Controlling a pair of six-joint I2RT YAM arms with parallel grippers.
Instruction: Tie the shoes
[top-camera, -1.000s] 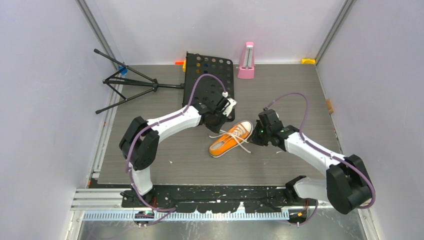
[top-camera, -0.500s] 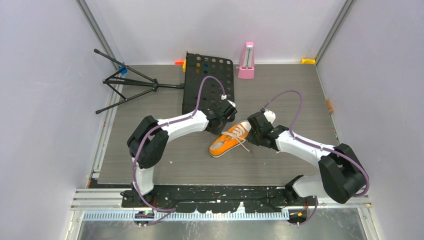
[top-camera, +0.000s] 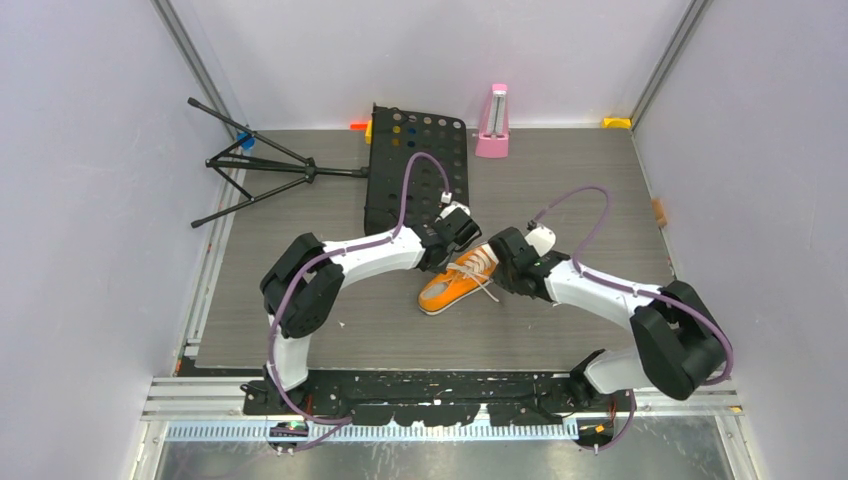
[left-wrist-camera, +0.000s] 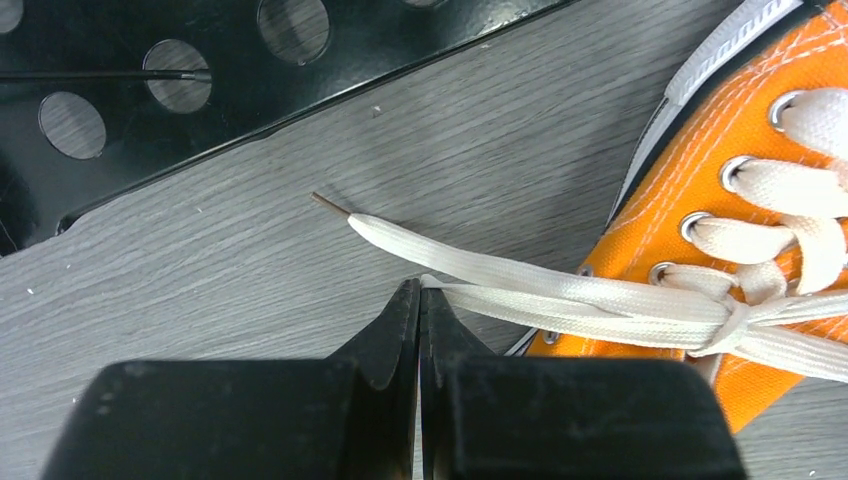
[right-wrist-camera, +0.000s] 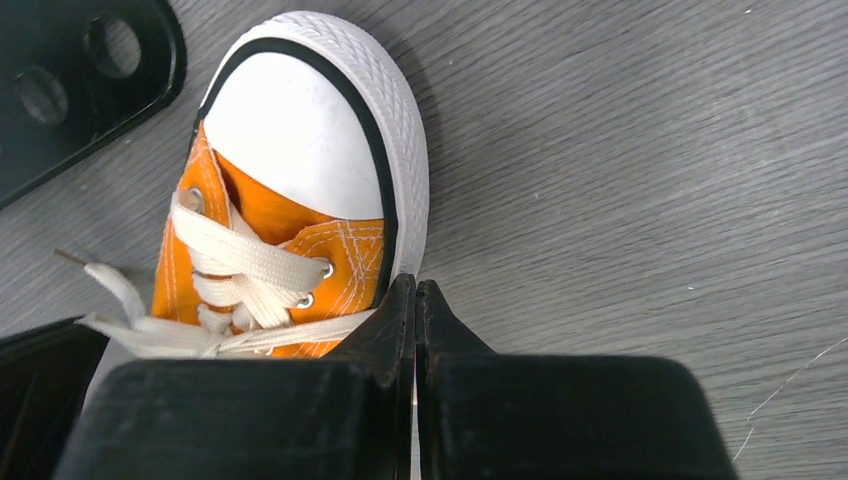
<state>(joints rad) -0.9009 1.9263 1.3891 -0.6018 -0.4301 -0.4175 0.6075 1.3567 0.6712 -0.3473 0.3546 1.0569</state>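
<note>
The orange sneaker (top-camera: 452, 287) lies mid-table on its sole, its white toe cap toward the back right. In the left wrist view its orange side (left-wrist-camera: 760, 130) is at the right, with white laces (left-wrist-camera: 560, 295) running from a knot to my left gripper (left-wrist-camera: 420, 290). That gripper is shut on a lace strand at its tips. It sits at the shoe's far side (top-camera: 465, 252). My right gripper (top-camera: 497, 272) is at the shoe's right side. In its own view (right-wrist-camera: 415, 285) it is shut, and a taut lace (right-wrist-camera: 300, 333) runs in behind its left finger beside the toe cap (right-wrist-camera: 290, 130).
A black perforated plate (top-camera: 415, 165) lies just behind the shoe; its edge shows in both wrist views (left-wrist-camera: 200, 110) (right-wrist-camera: 60, 90). A black tripod (top-camera: 260, 165) lies at the back left. A pink metronome (top-camera: 492, 122) stands at the back wall.
Both grippers have moved down a little at the shoe. The laces that lay spread out to both sides are now drawn in short.
</note>
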